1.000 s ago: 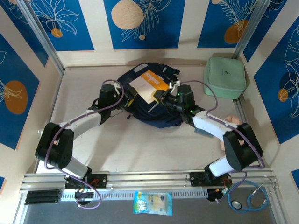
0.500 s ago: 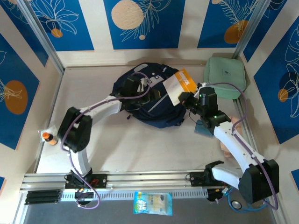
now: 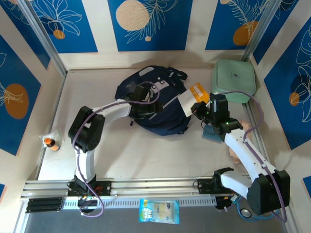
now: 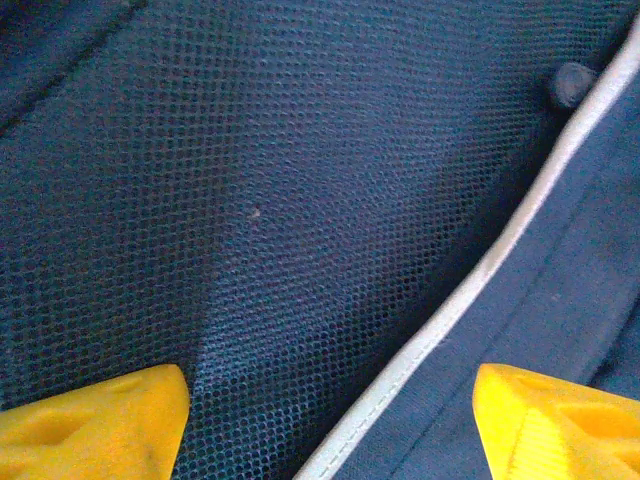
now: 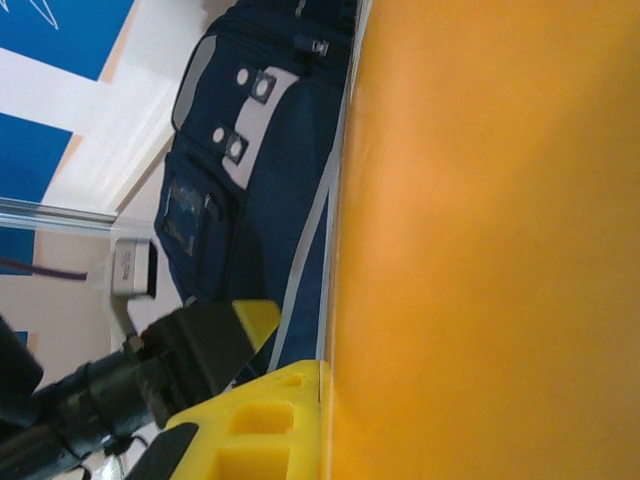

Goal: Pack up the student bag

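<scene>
Bag (image 3: 163, 116) lies at 12 o'clock on the table (image 3: 121, 150), with the left gripper (image 4: 328, 425) spread and empty close over its mesh (image 4: 250, 200), probably to steady or part the fabric. Right gripper (image 3: 197, 108) is clenched on a book (image 3: 190, 96) at the bag's 3 o'clock edge, apparently lined up to slide in.

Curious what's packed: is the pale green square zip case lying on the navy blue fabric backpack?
No, the pale green zip case sits on the table apart from the navy blue backpack.
</scene>
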### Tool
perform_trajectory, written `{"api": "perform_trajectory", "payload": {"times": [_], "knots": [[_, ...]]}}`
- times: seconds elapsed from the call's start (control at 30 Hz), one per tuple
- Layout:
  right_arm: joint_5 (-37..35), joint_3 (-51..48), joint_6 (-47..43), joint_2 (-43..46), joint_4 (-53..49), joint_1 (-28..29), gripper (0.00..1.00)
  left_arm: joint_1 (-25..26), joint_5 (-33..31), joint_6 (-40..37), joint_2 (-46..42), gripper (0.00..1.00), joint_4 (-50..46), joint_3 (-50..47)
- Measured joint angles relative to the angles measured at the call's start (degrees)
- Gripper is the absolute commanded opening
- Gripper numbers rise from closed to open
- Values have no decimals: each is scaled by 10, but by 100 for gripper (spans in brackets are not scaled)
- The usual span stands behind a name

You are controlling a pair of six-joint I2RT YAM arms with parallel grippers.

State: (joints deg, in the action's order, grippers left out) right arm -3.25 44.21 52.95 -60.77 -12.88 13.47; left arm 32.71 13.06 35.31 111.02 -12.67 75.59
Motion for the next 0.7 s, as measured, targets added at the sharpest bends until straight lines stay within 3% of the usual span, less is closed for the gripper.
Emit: {"api": "perform_trajectory", "payload": {"times": [0.13,0.33,0.6,0.7], "knots": [[0,0,0,-14,0,0,0,-6,-7,-32,-61,77,-15,-74],[1,0,-1,-30,0,0,0,11,-33,-108,-111,100,-99,-83],[0,0,0,-25,2,-2,0,60,-99,-231,-144,99,-193,-30],[0,0,0,-20,2,-5,0,88,-134,-278,-137,90,-224,-4]]}}
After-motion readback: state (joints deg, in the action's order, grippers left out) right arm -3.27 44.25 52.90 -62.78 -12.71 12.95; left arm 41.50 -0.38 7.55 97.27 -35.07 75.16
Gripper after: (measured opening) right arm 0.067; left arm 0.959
